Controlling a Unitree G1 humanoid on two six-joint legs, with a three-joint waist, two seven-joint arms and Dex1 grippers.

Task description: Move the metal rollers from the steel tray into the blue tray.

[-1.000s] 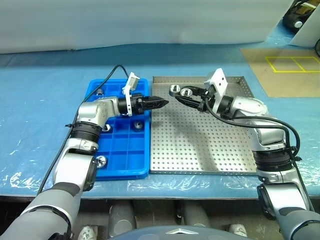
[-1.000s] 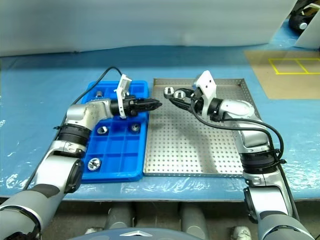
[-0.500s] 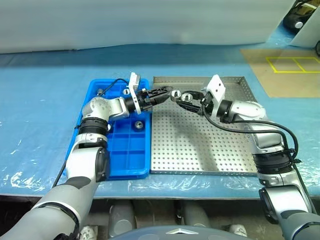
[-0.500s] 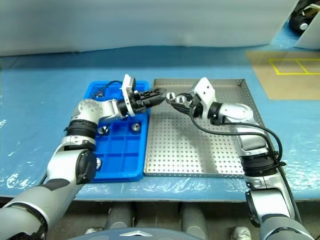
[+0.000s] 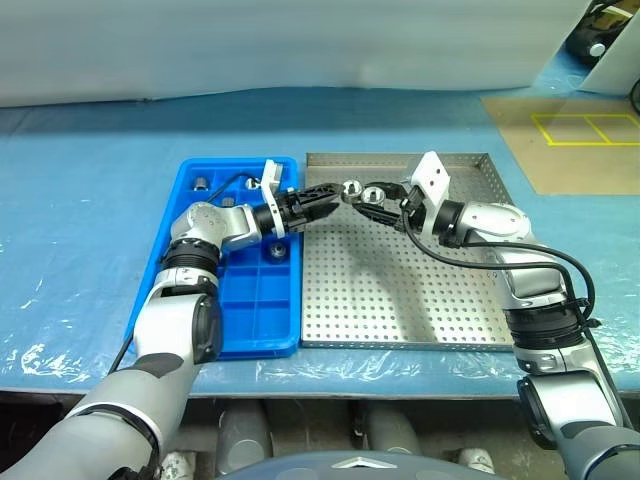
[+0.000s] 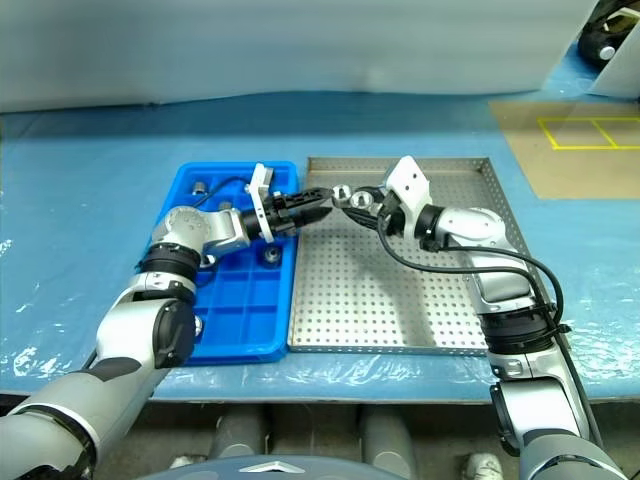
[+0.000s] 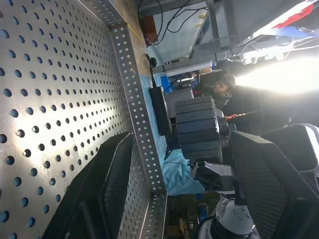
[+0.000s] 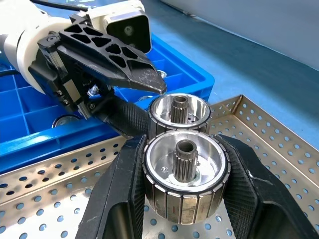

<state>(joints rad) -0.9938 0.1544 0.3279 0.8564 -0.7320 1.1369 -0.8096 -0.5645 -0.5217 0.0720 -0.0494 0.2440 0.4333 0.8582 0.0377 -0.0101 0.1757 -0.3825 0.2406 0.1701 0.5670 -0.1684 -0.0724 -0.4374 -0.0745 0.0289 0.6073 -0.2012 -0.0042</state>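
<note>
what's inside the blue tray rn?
The blue tray holds a few metal rollers in separate compartments, including one at the far corner. The left arm covers several middle compartments, so the count is uncertain.

A workshop: perforated steel tray (image 5: 400, 290) (blue-sheeted bench (image 5: 90, 190)), yellow tape (image 5: 585, 127).

The worktop (image 5: 90, 180) is covered in a pale blue plastic sheet, wrinkled and glossy along its near edge. Behind its far edge hangs a grey-white curtain or sheet (image 5: 300, 45). On the worktop's far right part lies a brown board (image 5: 570, 150) marked with yellow tape squares (image 5: 585, 127). A black-and-yellow object (image 5: 598, 30) sits at the far right; what it is cannot be told.
</note>
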